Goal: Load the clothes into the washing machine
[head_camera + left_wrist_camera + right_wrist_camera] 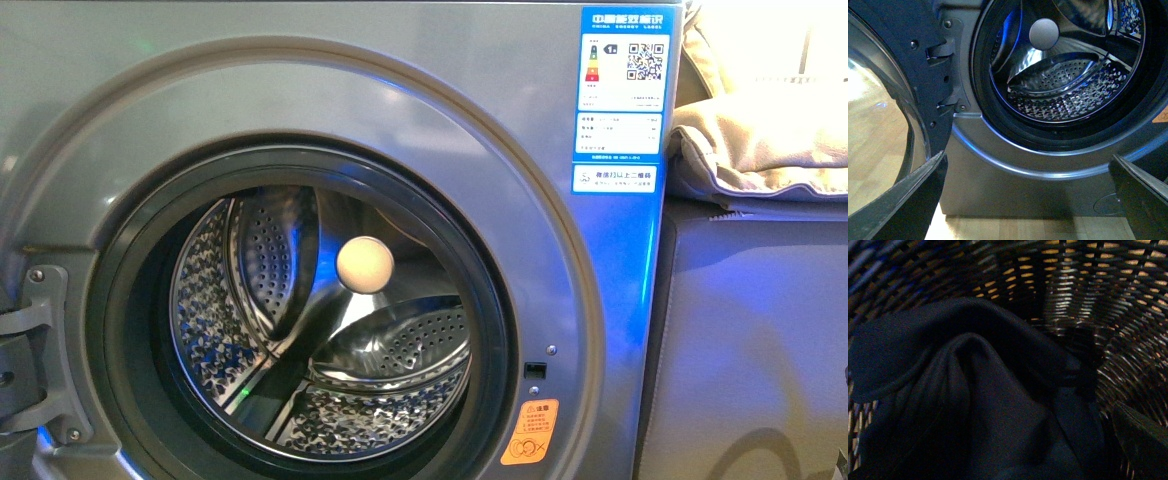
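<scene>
The silver-grey washing machine (560, 200) fills the front view, its round porthole open onto an empty perforated steel drum (400, 350). Neither arm shows there. In the left wrist view my left gripper (1030, 200) is open, low before the washing machine (998, 175), nothing between its fingers (908, 200). The clothes (983, 405), a limp dark navy garment, lie bunched in a wicker basket (1098, 300) in the right wrist view. My right gripper (1033, 440) hangs open just over them; only one finger (1140, 437) shows.
The washer's door (893, 75) stands swung open beside the porthole, on hinges (35, 350). A beige folded cloth (760, 140) rests on a grey-brown cabinet (750, 340) to the washer's right. Wooden floor (998, 230) lies below the machine.
</scene>
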